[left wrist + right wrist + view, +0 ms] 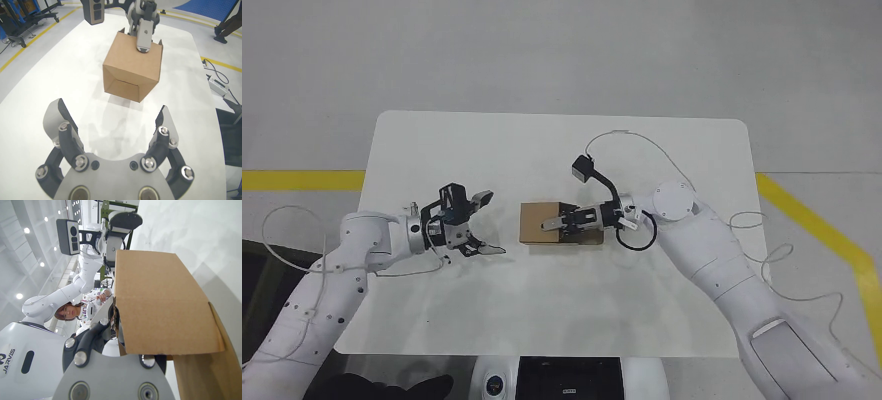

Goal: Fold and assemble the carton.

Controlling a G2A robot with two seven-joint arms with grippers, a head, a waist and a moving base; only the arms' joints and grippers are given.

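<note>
A brown carton (542, 223) is held on its side in the air over the middle of the white table (662, 300). My right gripper (567, 222) is shut on one carton wall at its open end. One finger (144, 36) presses the outside of that wall; the other is hidden inside. In the right wrist view the carton (162, 302) is clamped at its edge by a finger (103, 313). The carton (132, 72) turns its folded-in end toward my left gripper (111, 108). It hangs above the table, with a shadow under it. My left gripper (482, 222) stands open and holds nothing, a short way left of the carton.
Two small flaps (160, 42) stick up at the carton's far end. A thin cable (642, 140) loops over the table behind the right arm. A power adapter with cords (217, 85) lies beyond the table's edge. Bare table surrounds the carton.
</note>
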